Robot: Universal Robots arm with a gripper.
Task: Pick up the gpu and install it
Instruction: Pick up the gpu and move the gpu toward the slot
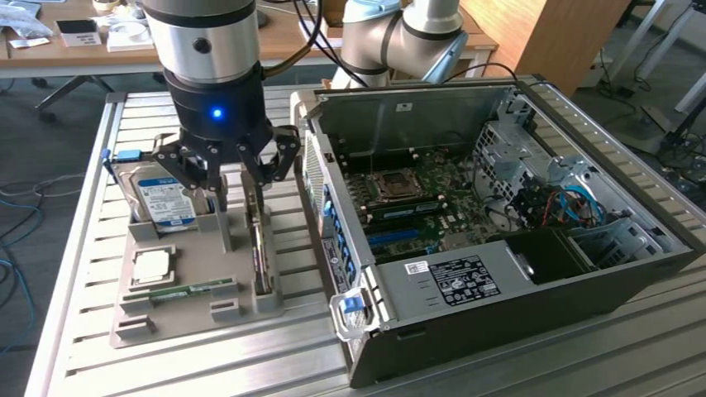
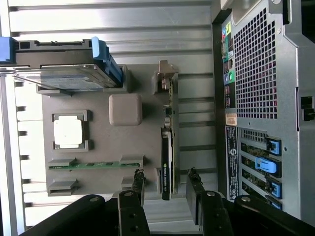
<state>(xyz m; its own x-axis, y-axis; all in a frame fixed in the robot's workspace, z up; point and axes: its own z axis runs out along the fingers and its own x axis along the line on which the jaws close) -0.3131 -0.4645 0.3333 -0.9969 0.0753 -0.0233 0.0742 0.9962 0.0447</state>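
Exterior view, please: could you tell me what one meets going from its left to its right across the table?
In order: hard drive → gpu → computer case.

hand (image 2: pixel 166 173) astride gpu (image 2: pixel 167 150), gaps either side, computer case (image 2: pixel 261 64) close beside

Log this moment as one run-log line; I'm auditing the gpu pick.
gripper: open, above gpu end, not gripping | gpu: on edge in grey holder, not lifted | computer case: open, beside holder
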